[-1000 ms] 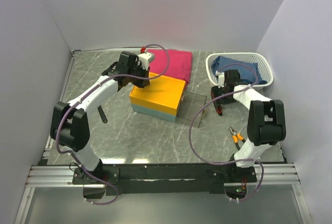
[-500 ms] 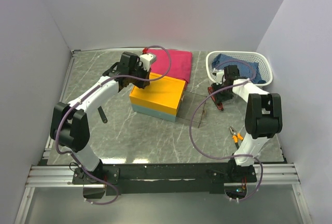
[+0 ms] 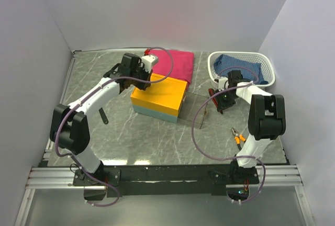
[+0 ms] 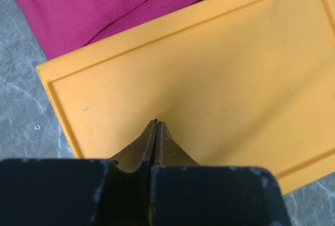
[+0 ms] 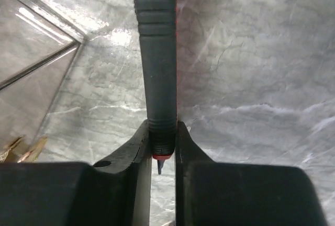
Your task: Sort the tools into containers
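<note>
The box with the orange-yellow top [image 3: 159,94] stands mid-table and fills the left wrist view [image 4: 220,69]. My left gripper [image 3: 129,83] [image 4: 156,124] is shut and empty, just above the box's back-left corner. My right gripper [image 3: 223,100] [image 5: 162,132] is shut on the black, red-edged handle of a tool [image 5: 157,53], low over the table between the box and the white slotted basket [image 3: 267,64]. Small orange-handled pliers [image 3: 238,137] lie near the right arm's base. A dark wrench [image 3: 103,116] lies left of the box.
A pink folded cloth [image 3: 175,64] [image 4: 104,6] lies behind the box. A blue cloth [image 3: 238,66] sits in the basket. A clear panel [image 3: 196,105] [image 5: 31,53] lies flat on the table to the right of the box, close to my right gripper.
My right gripper has shifted a little, turned and closed on the tool, staying beside the basket. My left gripper has barely moved over the box corner.
</note>
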Tool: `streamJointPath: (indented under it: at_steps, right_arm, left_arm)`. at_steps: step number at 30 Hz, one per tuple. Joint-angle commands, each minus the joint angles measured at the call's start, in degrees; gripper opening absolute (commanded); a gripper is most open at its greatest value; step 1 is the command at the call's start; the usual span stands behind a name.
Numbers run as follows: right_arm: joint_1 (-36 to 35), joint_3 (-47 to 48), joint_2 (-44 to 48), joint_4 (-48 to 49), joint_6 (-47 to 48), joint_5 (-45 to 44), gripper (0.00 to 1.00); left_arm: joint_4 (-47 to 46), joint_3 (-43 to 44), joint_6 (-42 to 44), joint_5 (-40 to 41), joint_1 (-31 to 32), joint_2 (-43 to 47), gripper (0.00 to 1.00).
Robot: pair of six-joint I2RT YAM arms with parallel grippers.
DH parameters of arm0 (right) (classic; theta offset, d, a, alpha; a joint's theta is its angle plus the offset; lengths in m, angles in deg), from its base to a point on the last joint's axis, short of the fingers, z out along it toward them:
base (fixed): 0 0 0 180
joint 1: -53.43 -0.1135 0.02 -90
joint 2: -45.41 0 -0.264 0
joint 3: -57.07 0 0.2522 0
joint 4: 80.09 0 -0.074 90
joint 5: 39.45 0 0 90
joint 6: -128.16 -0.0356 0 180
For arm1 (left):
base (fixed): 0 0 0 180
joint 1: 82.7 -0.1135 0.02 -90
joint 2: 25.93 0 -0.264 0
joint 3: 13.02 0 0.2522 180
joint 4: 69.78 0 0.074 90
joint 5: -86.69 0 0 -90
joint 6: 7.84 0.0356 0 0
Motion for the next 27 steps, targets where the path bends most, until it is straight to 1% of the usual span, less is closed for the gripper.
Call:
streamJointPath:
  at_steps: [1, 2, 5, 6, 8, 9, 11, 12, 13, 14, 15, 17, 19, 20, 22, 24, 27]
  right_arm:
    - [1.2, 1.5, 5.1, -1.5, 0.6, 2.1, 0.05]
    - [1.2, 1.5, 6.2, -1.7, 0.7, 2.5, 0.0]
    - [1.6, 2.1, 12.0, -3.6, 0.8, 2.9, 0.0]
    - [1.6, 2.6, 15.8, -4.1, 0.8, 3.2, 0.0]
    - [1.7, 3.0, 19.8, -5.4, 1.8, 4.9, 0.0]
    - [1.6, 3.7, 23.8, -6.0, 3.8, 8.2, 0.0]
    - [1.1, 4.1, 28.0, -7.5, 5.8, 10.3, 0.0]
    - [-0.2, 4.5, 28.5, -8.8, 8.1, 11.3, 0.0]
    - [-0.6, 5.1, 28.6, -10.4, 8.9, 11.9, 0.0]
    - [-0.6, 6.4, 27.8, -14.4, 9.5, 13.5, 0.0]
    - [-0.5, 7.0, 27.1, -16.3, 9.1, 17.2, 0.0]
    - [-0.6, 8.1, 24.3, -21.0, 6.2, 21.5, 0.0]
    - [-2.7, 9.0, 21.8, -24.2, 4.6, 27.2, 0.0]
    - [-3.4, 8.9, 20.0, -25.3, 2.3, 28.0, 0.0]
    - [-5.3, 7.8, 19.2, -23.9, -0.1, 27.9, 0.0]
    - [-6.3, 6.6, 18.5, -22.3, -0.7, 26.7, 0.0]
    - [-8.2, 7.1, 16.0, -23.2, -1.1, 25.3, 0.0]
  left_arm:
    - [2.8, -1.5, 1.4, 1.1, 0.2, 2.6, 0.02]
    - [2.8, -1.6, 1.4, 1.1, 0.2, 2.6, 0.01]
    - [2.7, -1.1, 1.1, 0.5, 0.2, 3.0, 0.01]
    - [2.5, -1.0, 1.0, 0.4, 0.3, 3.1, 0.01]
    - [2.2, -1.0, 0.7, 0.0, 0.2, 3.4, 0.01]
    - [2.0, -1.0, 0.6, -0.1, 0.2, 3.6, 0.02]
    - [1.9, -0.9, 0.6, -0.5, 0.2, 3.7, 0.01]
    - [1.9, -0.7, 0.6, -0.5, 0.2, 3.7, 0.01]
    - [1.8, -0.6, 0.7, -0.5, 0.2, 3.8, 0.01]
    - [1.6, -0.2, 0.6, -0.5, 0.2, 3.9, 0.01]
    - [1.6, -0.1, 0.6, -0.6, 0.2, 4.0, 0.02]
    - [1.7, 0.3, 0.5, -0.6, 0.2, 4.4, 0.02]
    - [1.7, 0.2, 0.6, -0.5, 0.3, 5.1, 0.02]
    - [1.7, -0.1, 0.9, -0.3, 0.1, 5.7, 0.02]
    - [1.6, -0.6, 1.0, 0.3, 0.2, 6.5, 0.02]
    - [1.7, -1.6, 1.4, 0.6, 0.0, 7.5, 0.02]
    - [1.7, -2.9, 1.6, 0.6, -0.4, 8.5, 0.02]
